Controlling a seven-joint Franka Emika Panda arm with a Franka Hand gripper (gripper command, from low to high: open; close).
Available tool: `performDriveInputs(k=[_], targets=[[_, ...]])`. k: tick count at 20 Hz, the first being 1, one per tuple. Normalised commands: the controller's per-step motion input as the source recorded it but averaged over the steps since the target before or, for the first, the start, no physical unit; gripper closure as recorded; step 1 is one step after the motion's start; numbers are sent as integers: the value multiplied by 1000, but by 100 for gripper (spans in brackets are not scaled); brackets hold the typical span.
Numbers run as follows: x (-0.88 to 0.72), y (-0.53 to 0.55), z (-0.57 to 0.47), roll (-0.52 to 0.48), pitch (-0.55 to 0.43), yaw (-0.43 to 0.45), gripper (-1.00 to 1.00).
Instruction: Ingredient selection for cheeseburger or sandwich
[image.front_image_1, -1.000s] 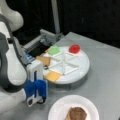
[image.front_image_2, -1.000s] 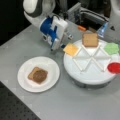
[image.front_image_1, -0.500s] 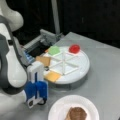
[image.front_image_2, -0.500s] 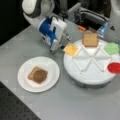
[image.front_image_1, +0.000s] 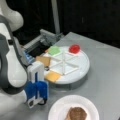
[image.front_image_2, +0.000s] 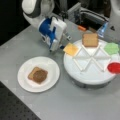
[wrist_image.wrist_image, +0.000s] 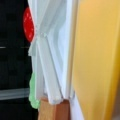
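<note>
Yellow cheese slice (image.front_image_2: 71, 49) lying in the tray compartment nearest the gripper (image.front_image_2: 61, 46).

The cheese slice is seen flat in the white divided tray (image.front_image_2: 87, 75), just beside the gripper's tip in both front views; whether contact is made cannot be told, but the jaws are spread. In the wrist view the cheese slice (wrist_image.wrist_image: 97, 57) fills the right side. Farther along the tray from the gripper, a tan bread slice (image.front_image_2: 90, 39), a green piece (image.front_image_2: 111, 48) and a red piece (image.front_image_2: 114, 67) are held in separate compartments. On the white paper plate (image.front_image_2: 50, 67), well apart from the gripper, a dark-brown patty (image.front_image_2: 40, 75) is stacked on a bread slice (image.front_image_2: 31, 73).
</note>
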Motion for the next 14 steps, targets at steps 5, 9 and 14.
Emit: performDriveInputs(k=[5, 9, 14], targets=[[429, -177, -185, 215, -76, 124, 100], [415, -165, -179, 211, -68, 117, 100], [379, -164, -152, 213, -51, 118, 100]])
